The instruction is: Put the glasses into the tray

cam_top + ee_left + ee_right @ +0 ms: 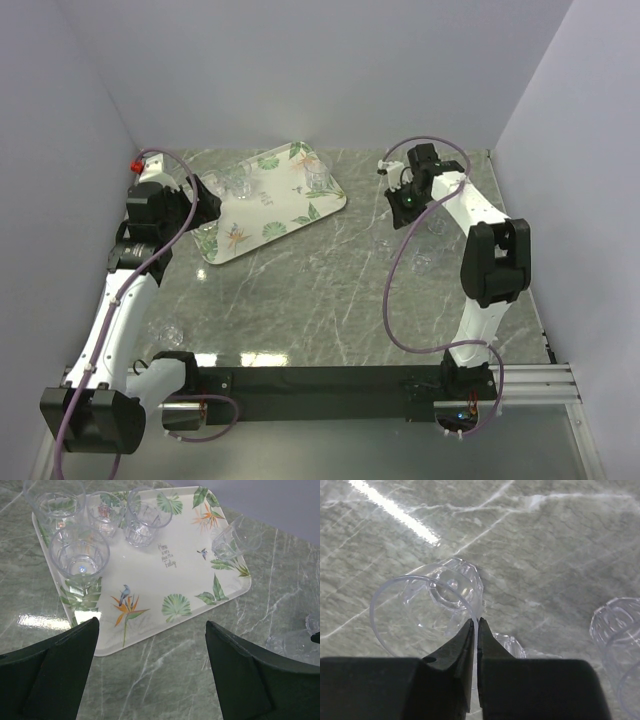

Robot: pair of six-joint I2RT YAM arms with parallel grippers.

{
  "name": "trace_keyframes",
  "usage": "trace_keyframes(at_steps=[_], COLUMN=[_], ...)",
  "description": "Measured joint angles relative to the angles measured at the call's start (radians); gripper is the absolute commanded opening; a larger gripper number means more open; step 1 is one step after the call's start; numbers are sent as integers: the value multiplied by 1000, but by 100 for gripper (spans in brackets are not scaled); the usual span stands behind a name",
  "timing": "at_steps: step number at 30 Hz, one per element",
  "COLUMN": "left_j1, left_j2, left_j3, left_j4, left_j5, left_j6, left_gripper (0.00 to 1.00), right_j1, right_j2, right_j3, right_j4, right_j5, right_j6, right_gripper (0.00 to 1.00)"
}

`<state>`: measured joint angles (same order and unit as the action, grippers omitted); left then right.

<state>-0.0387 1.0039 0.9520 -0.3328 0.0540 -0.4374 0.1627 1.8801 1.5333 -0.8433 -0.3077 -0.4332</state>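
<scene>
The leaf-printed tray [285,205] lies at the back left. In the left wrist view the tray [165,587] holds several upright clear glasses [80,557] at its far-left side and one glass [235,542] standing near its right edge. My left gripper [151,623] is open and empty, hovering over the tray's left edge; it shows in the top view [208,198] too. My right gripper [476,622] is shut on the rim of a clear glass [427,607], held above the table right of the tray [400,205].
More loose glasses stand on the marble table under and beside the right gripper [422,262], [385,243], [620,630]. Another glass lies near the left arm's base [165,333]. White walls close in the left, back and right sides.
</scene>
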Motion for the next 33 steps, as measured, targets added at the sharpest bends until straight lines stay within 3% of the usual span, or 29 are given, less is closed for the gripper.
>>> trace_keyframes(at_steps=[11,17,23,33], left_j1=[0,0,0,0], left_j2=[-13,-16,-20,-16], left_j3=[-16,-17,-28,-33], left_j4=[15,16,24,30], left_j5=[-19,-34,-37,-80], left_j6=[7,8,15,30], left_gripper=[93,93,93,93], right_j1=[114,204,248,292], right_j2=[-8,23,190,331], right_j3=[76,294,554,610], right_j4=[-12,-10,6,84], right_j5=[-85,-114,-131,31], right_j6=[-30,24,129,322], right_gripper=[0,0,0,0])
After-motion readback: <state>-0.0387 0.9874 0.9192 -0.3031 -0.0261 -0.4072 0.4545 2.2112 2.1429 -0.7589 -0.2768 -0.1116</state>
